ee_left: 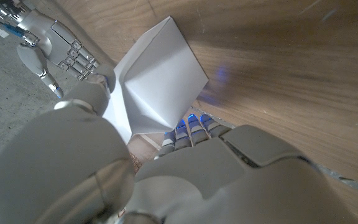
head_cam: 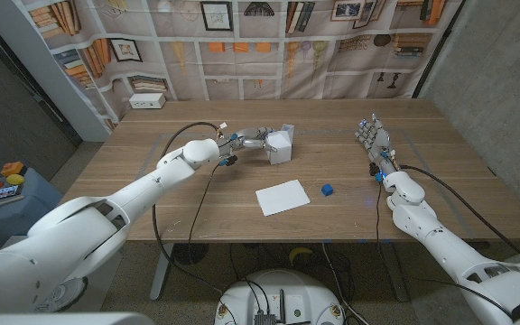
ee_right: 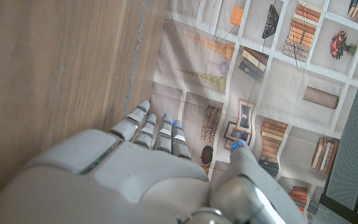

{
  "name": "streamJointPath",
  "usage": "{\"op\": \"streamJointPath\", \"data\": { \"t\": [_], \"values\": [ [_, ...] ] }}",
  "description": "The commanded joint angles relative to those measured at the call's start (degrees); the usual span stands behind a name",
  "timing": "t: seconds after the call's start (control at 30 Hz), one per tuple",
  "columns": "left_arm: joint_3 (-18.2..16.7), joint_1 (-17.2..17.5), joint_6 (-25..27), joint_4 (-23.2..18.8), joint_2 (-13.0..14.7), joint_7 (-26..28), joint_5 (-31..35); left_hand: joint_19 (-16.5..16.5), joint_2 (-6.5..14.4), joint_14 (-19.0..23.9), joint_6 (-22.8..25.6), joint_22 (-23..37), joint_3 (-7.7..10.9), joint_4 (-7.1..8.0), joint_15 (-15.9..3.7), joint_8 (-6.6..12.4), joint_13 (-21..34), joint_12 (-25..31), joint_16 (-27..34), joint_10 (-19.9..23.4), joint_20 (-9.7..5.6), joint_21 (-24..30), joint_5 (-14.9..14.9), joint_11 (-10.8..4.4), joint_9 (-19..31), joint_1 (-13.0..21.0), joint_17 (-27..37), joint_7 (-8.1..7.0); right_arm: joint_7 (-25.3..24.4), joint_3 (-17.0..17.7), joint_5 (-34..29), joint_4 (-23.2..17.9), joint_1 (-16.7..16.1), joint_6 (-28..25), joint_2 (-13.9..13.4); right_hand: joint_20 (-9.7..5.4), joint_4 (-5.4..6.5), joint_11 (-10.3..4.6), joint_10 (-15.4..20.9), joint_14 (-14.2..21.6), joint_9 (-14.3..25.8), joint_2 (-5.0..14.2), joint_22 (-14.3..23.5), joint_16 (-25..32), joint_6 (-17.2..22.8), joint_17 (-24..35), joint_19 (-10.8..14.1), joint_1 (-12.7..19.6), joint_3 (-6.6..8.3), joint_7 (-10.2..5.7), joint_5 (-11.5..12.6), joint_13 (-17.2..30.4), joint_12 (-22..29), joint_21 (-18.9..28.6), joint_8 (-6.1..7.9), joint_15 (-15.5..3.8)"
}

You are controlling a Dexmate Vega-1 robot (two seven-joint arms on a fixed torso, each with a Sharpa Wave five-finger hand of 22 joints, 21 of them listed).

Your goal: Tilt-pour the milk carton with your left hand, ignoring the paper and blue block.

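Observation:
The white milk carton [head_cam: 280, 146] stands on the wooden table [head_cam: 197, 199] a little left of the middle, toward the far side. My left hand [head_cam: 249, 139] reaches it from the left, fingers against its side. In the left wrist view the carton [ee_left: 160, 81] sits between my thumb and fingertips [ee_left: 191, 123], but my left hand [ee_left: 197, 174] is open and does not grip it yet. Whether it is tilted I cannot tell. My right hand [head_cam: 374, 141] stands at the far right of the table, fingers stretched out and apart, holding nothing; it is also seen beyond the carton as my right hand [ee_left: 55, 43].
A white sheet of paper [head_cam: 283, 197] lies near the table's middle, in front of the carton. A small blue block [head_cam: 328, 190] sits just right of it. A bookshelf-print curtain [head_cam: 260, 36] hangs behind the table.

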Motion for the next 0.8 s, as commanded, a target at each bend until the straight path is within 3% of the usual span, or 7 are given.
{"op": "streamJointPath", "data": {
  "t": [0.03, 0.33, 0.8],
  "values": [
    [-0.4, 0.4, -1.3, 2.2, -1.5, 1.5, -1.1, 1.2, -0.1, 1.7, 1.8, 0.1, 0.34, -0.01, -0.38, 1.07, 0.2, 0.6, 0.2, 1.7, -2.22, 0.6, 0.1, -0.31, 0.4, 1.6, 0.2, 0.04, 0.1, 0.1, 0.1, 0.7, 0.5, 0.0, 0.1, 0.43, -0.37, -0.16, 0.0, 0.0, 0.2, 0.30, 0.1, 0.2, 0.0, 0.1, 0.1, 0.0, 0.02, -0.27, -0.3, 0.1, 0.3, 0.3, 0.30, 0.56],
    [-0.1, 0.1, -2.0, 4.0, -2.7, 2.6, -1.0, 4.5, -0.8, 6.1, 5.3, 0.1, -0.41, 0.01, -1.85, 2.94, 0.6, 1.2, 0.5, 5.7, -2.98, 0.6, 0.0, -1.28, 0.7, 4.2, 0.3, -0.30, 0.6, 0.1, 0.2, 2.3, 1.5, 0.4, 0.5, 0.65, -0.43, -0.10, 0.0, 0.0, 0.2, 0.32, 0.1, 0.2, 0.0, 0.1, 0.1, -0.1, 0.05, -0.30, -0.3, 0.1, 0.3, 0.3, 0.30, 0.56],
    [0.1, 0.3, -2.4, 4.6, -3.6, 3.9, -1.1, 6.0, -0.7, 7.8, 6.6, 0.2, -0.84, 0.07, -2.45, 3.82, 0.9, 1.4, 0.4, 7.4, -3.07, 0.5, 0.1, -1.67, 0.9, 5.8, 0.3, -0.49, 1.1, 0.4, 0.5, 3.1, 1.8, 0.5, 0.5, 0.86, -0.53, -0.18, 0.0, 0.0, 0.2, 0.36, 0.1, 0.3, 0.0, 0.0, 0.2, -0.2, 0.10, -0.28, -0.3, 0.1, 0.3, 0.3, 0.29, 0.74]
  ]
}}
